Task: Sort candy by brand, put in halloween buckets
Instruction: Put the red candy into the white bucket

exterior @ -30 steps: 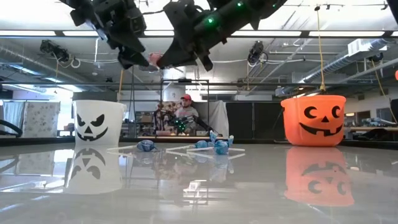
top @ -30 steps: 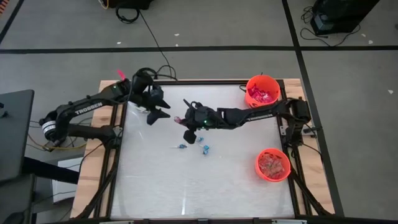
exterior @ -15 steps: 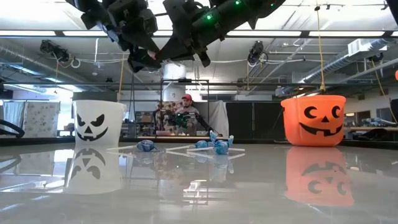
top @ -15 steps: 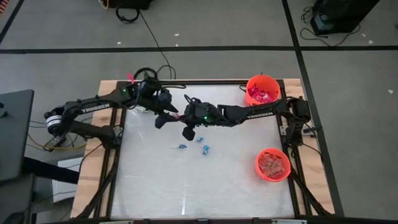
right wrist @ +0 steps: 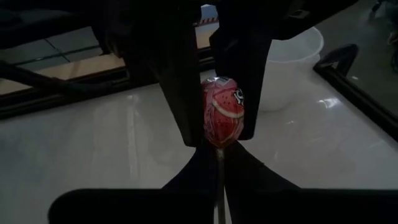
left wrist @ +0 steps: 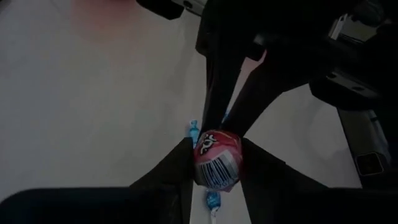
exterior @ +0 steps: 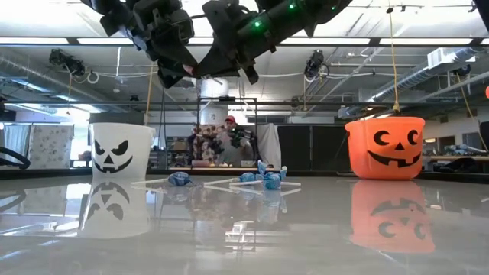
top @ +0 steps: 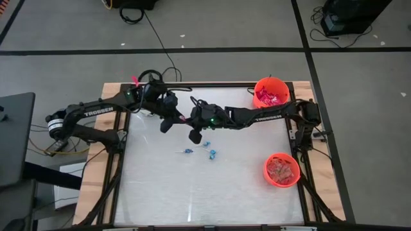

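Observation:
A red-wrapped lollipop [right wrist: 222, 112] hangs in the air between both grippers, above the table's far middle; the high view shows the lollipop [top: 182, 120] as a small pink spot. My right gripper [right wrist: 219, 163] is shut on its stick. My left gripper [left wrist: 217, 163] reaches in from the table's left and is shut on its head. Blue twisted candy [top: 210, 153] lies on the table below. One orange bucket [top: 270, 94] holds red packets, another orange bucket [top: 282, 169] stands at the near right, and a white bucket [exterior: 121, 149] stands on the left. My left gripper pinches the lollipop's round red head [left wrist: 216, 144] between its two fingers, one on each side, coming level from the table's left. The head is clear of the table. My right gripper pinches the thin stick [right wrist: 219, 152] just under the head between its fingertips, coming from the table's right. The lollipop points away from its fingers toward the left gripper, lifted clear.
Several blue candies [exterior: 263, 178] lie around the table's middle under the arms. The jack-o'-lantern bucket [exterior: 386, 147] stands at the right. A person [exterior: 229, 137] is in the room beyond the far edge. The near half of the table [top: 192, 192] is bare but for an orange bucket at the right.
My left gripper has gone toward the table's right, up to the right gripper, and its fingers now stand on the lollipop's head. My right gripper has kept the lollipop held in the air, almost still.

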You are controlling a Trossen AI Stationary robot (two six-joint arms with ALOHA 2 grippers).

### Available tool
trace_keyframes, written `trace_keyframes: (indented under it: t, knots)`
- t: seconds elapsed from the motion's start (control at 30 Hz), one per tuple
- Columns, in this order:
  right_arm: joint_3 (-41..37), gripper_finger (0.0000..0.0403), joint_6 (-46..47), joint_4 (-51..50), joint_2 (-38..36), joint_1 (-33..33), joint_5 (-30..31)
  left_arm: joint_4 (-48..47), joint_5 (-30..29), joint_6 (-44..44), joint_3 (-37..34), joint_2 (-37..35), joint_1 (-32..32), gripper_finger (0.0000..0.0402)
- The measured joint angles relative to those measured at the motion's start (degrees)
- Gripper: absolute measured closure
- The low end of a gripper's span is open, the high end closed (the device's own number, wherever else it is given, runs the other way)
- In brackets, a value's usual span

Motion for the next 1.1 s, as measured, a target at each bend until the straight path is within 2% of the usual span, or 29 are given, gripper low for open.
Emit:
trace_keyframes:
  t: [0.13,0.33,0.5,0.63,0.73,0.9,1.1]
  knots:
    - [0.0,0.0358,0.02,-0.15,0.44,-0.75,-2.18,0.03,-1.66,-0.02,0.0,-0.04,0.02,0.0296]
    - [-1.24,0.026,0.99,-3.05,0.48,-0.95,-2.09,-6.45,-9.89,1.35,2.25,-0.09,1.78,0.0285]
    - [-5.0,0.0173,3.83,-3.6,0.66,-0.27,-3.61,-17.36,-23.23,3.22,5.47,-0.95,6.12,0.0281]
    - [-8.36,0.0128,7.0,-1.96,0.66,0.13,-3.43,-24.32,-31.27,6.1,7.69,-3.53,10.86,0.0279]
    - [-10.44,0.0113,8.27,1.59,0.66,0.21,-6.36,-26.4,-33.82,7.6,8.84,-6.03,15.73,0.0278]
    - [-11.98,0.0114,13.44,3.31,0.66,0.41,-8.59,-31.45,-34.48,7.34,8.53,-7.28,23.91,0.0277]
    - [-11.96,0.0119,9.8,3.84,0.63,0.34,-9.1,-31.35,-34.04,4.46,2.32,-7.04,30.21,0.0276]
